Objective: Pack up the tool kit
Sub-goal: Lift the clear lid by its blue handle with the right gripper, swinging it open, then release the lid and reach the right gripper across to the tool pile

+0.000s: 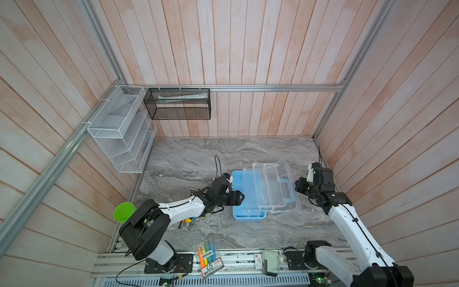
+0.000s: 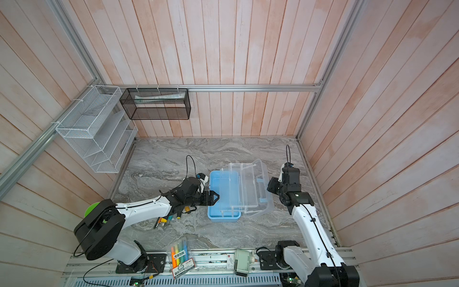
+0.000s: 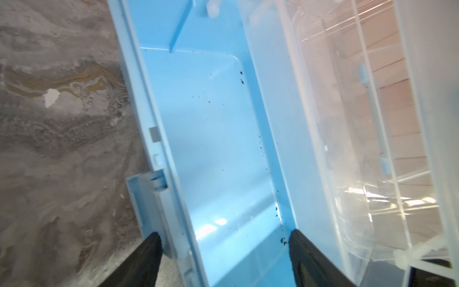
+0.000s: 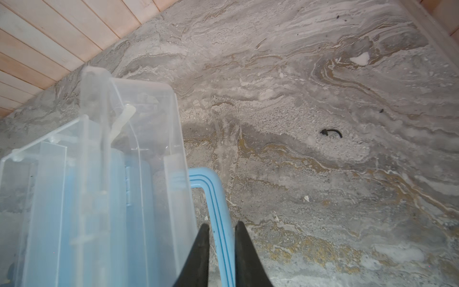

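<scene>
The tool kit's light-blue case (image 1: 244, 206) (image 2: 221, 211) lies open in both top views, its clear lid (image 1: 285, 174) and clear tray swung over to the right. My left gripper (image 1: 239, 197) (image 2: 216, 197) (image 3: 224, 233) is open and straddles the case's left wall: one finger outside by the latch (image 3: 139, 196), the other inside over the bare blue floor (image 3: 211, 136). My right gripper (image 1: 296, 186) (image 4: 222, 223) is slightly open at the blue handle (image 4: 213, 188) at the lid's right side. Small screwdrivers (image 1: 188, 221) (image 2: 166, 220) lie on the marble under my left arm.
A clear pack of highlighter pens (image 1: 208, 258) and a small white device (image 1: 270, 261) lie on the front rail. A green cup (image 1: 123, 211) stands at the left wall. A white mesh rack (image 1: 119, 129) and a black mesh basket (image 1: 177, 104) hang on the walls.
</scene>
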`<action>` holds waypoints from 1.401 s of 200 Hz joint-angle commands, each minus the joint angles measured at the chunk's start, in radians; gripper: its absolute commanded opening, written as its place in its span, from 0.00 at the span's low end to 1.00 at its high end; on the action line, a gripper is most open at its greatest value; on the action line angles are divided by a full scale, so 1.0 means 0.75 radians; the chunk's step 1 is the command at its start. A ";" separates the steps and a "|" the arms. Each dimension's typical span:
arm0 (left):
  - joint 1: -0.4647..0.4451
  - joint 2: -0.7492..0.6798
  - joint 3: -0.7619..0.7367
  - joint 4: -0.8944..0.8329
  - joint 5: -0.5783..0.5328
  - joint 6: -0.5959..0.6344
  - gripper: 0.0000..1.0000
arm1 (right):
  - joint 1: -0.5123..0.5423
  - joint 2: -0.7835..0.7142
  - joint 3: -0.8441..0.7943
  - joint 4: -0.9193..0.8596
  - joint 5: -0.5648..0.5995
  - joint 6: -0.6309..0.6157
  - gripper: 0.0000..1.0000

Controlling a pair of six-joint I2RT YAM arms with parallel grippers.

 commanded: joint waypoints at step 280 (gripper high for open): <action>0.125 -0.433 0.047 -0.424 -0.613 0.214 0.98 | 0.588 0.084 0.312 0.021 0.052 -0.038 0.28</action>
